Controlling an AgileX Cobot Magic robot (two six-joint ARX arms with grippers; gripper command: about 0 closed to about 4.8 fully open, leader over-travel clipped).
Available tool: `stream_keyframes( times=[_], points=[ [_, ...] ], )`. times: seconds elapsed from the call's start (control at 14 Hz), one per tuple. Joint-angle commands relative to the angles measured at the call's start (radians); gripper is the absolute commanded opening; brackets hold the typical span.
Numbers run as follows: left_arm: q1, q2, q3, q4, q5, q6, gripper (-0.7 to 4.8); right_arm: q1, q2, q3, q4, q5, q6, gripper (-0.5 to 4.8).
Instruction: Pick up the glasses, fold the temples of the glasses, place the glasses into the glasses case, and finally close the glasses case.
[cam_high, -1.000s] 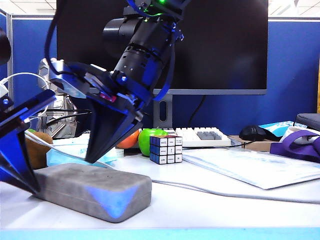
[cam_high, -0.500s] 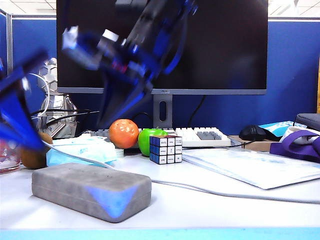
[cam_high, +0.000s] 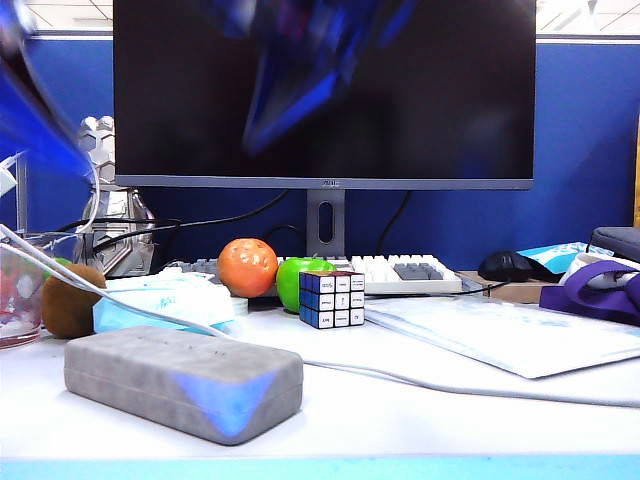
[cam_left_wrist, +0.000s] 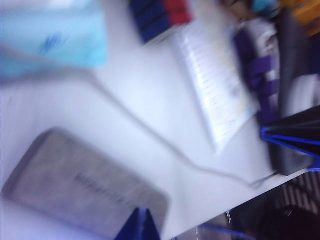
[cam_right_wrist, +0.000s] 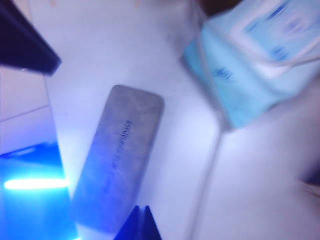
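Change since a second ago: both arms have lifted off the closed case; one was pressing its left end and the other hung just above it, and both are now blurred streaks high in the exterior view.
Left gripper (cam_left_wrist: 141, 226): jaws shut to a single blue point, holding nothing; a blue blur at 10 o'clock in the exterior view (cam_high: 35, 110), well above the counter.
Right gripper (cam_right_wrist: 140, 223): jaws likewise pressed together and empty; a blue smear at 12 o'clock in front of the monitor (cam_high: 290, 70).
Glasses case (cam_high: 183, 379): rectangular grey felt-like hard box with rounded corners, lid shut, lying flat on the white counter (cam_high: 420, 410) at 7 o'clock in the exterior view; both wrist views look down on it (cam_left_wrist: 85, 187) (cam_right_wrist: 120, 155), apart from the jaws.
Glasses and temples: cannot be seen; the case is closed.
Thin white cable (cam_high: 400, 380): runs over the counter just behind the case.
Light blue packet (cam_high: 160, 300): behind the case, towards 9 o'clock.
Brown kiwi-like fruit (cam_high: 70, 300): left of the packet, beside a clear glass (cam_high: 15, 300).
Orange fruit (cam_high: 247, 267) and green apple (cam_high: 300, 280): side by side near the monitor stand.
Puzzle cube (cam_high: 332, 298): just in front of the apple.
White keyboard (cam_high: 405, 272): behind the cube.
Black monitor (cam_high: 430, 90): fills the background.
Paper sheet (cam_high: 500, 335): flat at 4 o'clock.
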Motion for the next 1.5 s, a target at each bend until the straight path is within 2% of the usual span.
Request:
stream_keyframes(
  times=[0.07, 0.21, 0.36, 0.5, 0.57, 0.64, 0.71, 0.86, 1.0, 1.14, 1.36, 1.5],
  points=[
    [0.000, -0.109, 0.058, 0.006, -0.034, 0.102, -0.06, -0.002, -0.140, 0.004, -0.044, 0.077, 0.005, -0.01],
    [0.000, -0.207, 0.119, -0.049, -0.114, 0.211, -0.06, -0.002, -0.304, 0.004, -0.092, 0.154, 0.055, -0.01],
    [0.000, -0.300, 0.157, -0.112, -0.234, 0.288, -0.06, -0.002, -0.446, 0.003, -0.105, 0.167, 0.076, -0.01],
    [0.000, -0.414, 0.161, -0.156, -0.335, 0.324, -0.06, -0.002, -0.576, -0.001, -0.093, 0.168, 0.076, -0.01],
    [0.000, -0.470, 0.161, -0.187, -0.349, 0.390, -0.06, -0.002, -0.634, -0.019, -0.077, 0.174, 0.076, -0.01],
    [0.000, -0.532, 0.161, -0.234, -0.354, 0.417, -0.06, -0.002, -0.698, -0.066, -0.044, 0.180, 0.076, -0.01],
    [0.000, -0.620, 0.161, -0.323, -0.383, 0.424, -0.06, -0.002, -0.787, -0.181, 0.035, 0.193, 0.113, -0.01],
    [0.000, -0.680, 0.159, -0.401, -0.436, 0.431, -0.06, -0.002, -0.922, -0.431, 0.252, 0.237, 0.210, -0.01],
    [0.000, -0.681, 0.139, -0.387, -0.444, 0.431, -0.06, -0.002, -1.044, -0.656, 0.434, 0.286, 0.216, -0.01],
    [0.000, -0.681, 0.062, -0.322, -0.443, 0.447, -0.06, -0.002, -1.157, -0.885, 0.590, 0.410, 0.286, -0.01],
    [0.000, -0.679, -0.132, -0.118, -0.439, 0.450, -0.06, -0.002, -1.282, -1.173, 0.650, 0.612, 0.416, -0.01],
    [0.000, -0.679, -0.198, -0.093, -0.468, 0.453, -0.06, -0.002, -1.304, -1.262, 0.655, 0.619, 0.422, -0.01]
  ],
)
